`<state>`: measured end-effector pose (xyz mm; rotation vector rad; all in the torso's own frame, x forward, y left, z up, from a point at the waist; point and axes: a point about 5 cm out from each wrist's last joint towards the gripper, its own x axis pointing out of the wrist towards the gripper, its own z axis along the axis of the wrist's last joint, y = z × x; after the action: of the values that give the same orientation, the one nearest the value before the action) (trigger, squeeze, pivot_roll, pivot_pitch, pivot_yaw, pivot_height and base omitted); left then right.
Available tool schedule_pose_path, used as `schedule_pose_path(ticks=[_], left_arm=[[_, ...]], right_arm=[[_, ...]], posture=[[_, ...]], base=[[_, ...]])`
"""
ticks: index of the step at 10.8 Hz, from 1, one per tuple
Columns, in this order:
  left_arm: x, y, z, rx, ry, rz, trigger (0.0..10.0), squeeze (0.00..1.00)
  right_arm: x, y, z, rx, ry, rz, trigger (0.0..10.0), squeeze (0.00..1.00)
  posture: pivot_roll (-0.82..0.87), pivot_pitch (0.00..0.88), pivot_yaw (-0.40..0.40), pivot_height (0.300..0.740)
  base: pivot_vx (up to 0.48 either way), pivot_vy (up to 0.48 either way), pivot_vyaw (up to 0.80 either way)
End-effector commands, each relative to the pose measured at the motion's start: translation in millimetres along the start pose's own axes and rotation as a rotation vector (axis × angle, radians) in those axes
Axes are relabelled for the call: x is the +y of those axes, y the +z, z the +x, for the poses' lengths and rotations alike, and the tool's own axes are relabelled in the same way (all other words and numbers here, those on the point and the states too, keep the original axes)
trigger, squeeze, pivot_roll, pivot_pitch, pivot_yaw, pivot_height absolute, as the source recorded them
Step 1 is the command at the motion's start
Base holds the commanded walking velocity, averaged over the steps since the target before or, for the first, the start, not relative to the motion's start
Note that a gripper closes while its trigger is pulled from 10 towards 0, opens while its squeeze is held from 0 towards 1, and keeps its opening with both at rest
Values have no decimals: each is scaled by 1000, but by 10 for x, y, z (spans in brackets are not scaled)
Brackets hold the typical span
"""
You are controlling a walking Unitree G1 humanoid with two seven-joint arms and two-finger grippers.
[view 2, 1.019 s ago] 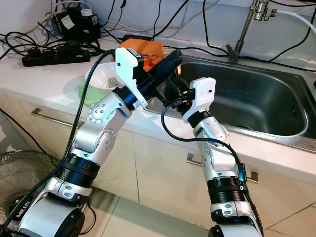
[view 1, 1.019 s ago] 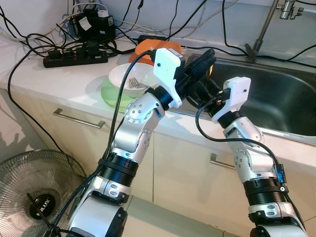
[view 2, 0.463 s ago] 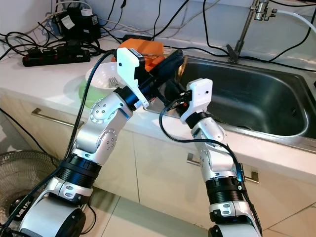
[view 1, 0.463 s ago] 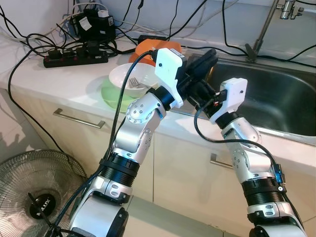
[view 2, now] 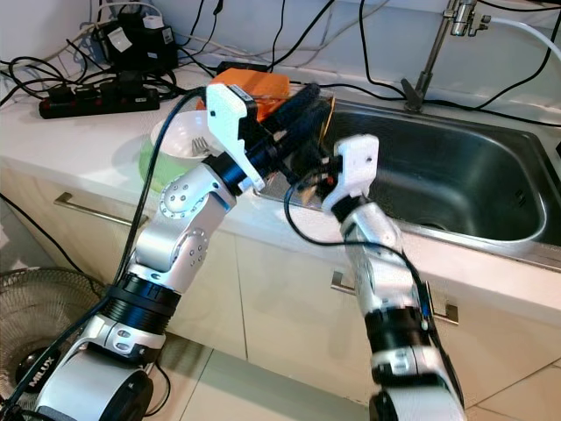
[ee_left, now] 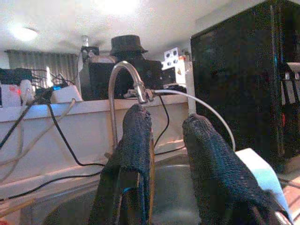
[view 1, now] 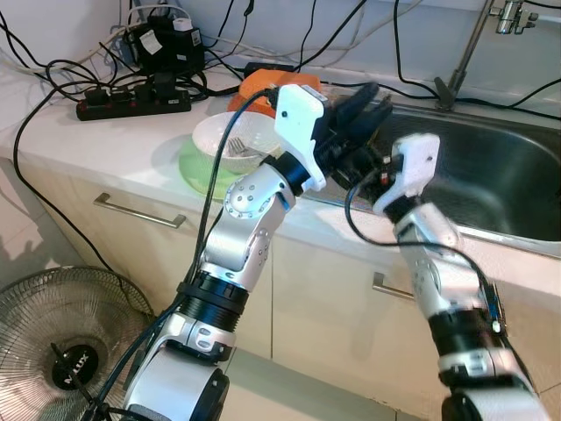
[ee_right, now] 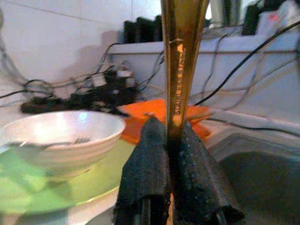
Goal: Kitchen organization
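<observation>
My right gripper (ee_right: 171, 136) is shut on the flat handle of a gold utensil (ee_right: 180, 70), which stands upright between its fingers. Both grippers meet above the counter edge at the sink's left rim. Just above, my left gripper (view 1: 368, 98) is open, its two black fingers (ee_left: 136, 140) spread apart, and a thin gold edge runs along one of them. A white bowl (view 1: 232, 140) with a fork (view 1: 237, 147) in it sits on a green plate (view 1: 197, 171) to the left of both grippers.
The steel sink (view 1: 491, 167) with its faucet (view 1: 465, 53) lies to the right. Behind the bowl sits an orange item (view 1: 263, 83). A black power strip (view 1: 131, 105) and tangled cables cover the back left of the counter. A fan (view 1: 61, 342) stands on the floor below.
My left gripper's fingers have spread apart from a closed pose. The right wrist has shifted slightly and stays clamped on the gold utensil.
</observation>
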<state>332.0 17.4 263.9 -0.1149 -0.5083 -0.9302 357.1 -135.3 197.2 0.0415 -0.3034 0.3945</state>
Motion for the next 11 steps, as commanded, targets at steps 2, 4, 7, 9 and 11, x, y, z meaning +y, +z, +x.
schedule_pose_path(ticks=[2, 4, 7, 9, 11], left_arm=[[-97, 33, 15, -24, -43, -6, 10000, 1000], [-71, 32, -31, -27, -22, -4, 10000, 0], [136, 70, -207, -51, 119, -13, 10000, 0], [327, 218, -265, -140, 264, -18, 10000, 0], [404, 223, -311, -128, 321, 7, 10000, 0]], right_arm=[[-164, 51, 58, -5, -89, -24, 0, 0], [-224, 57, 101, -2, -120, -38, 0, 0], [-386, 80, 155, -1, -203, -55, 0, 0], [-410, 61, 146, -2, -214, -55, 0, 0], [-458, 18, 138, 14, -240, -62, 0, 0]], posture=[[161, 2, 18, 740], [164, 0, 17, 740], [170, 0, 15, 740], [170, 0, 13, 740], [172, 0, 12, 740]], base=[[0, 0, 0], [0, 0, 0], [0, 0, 0], [0, 0, 0], [0, 0, 0]])
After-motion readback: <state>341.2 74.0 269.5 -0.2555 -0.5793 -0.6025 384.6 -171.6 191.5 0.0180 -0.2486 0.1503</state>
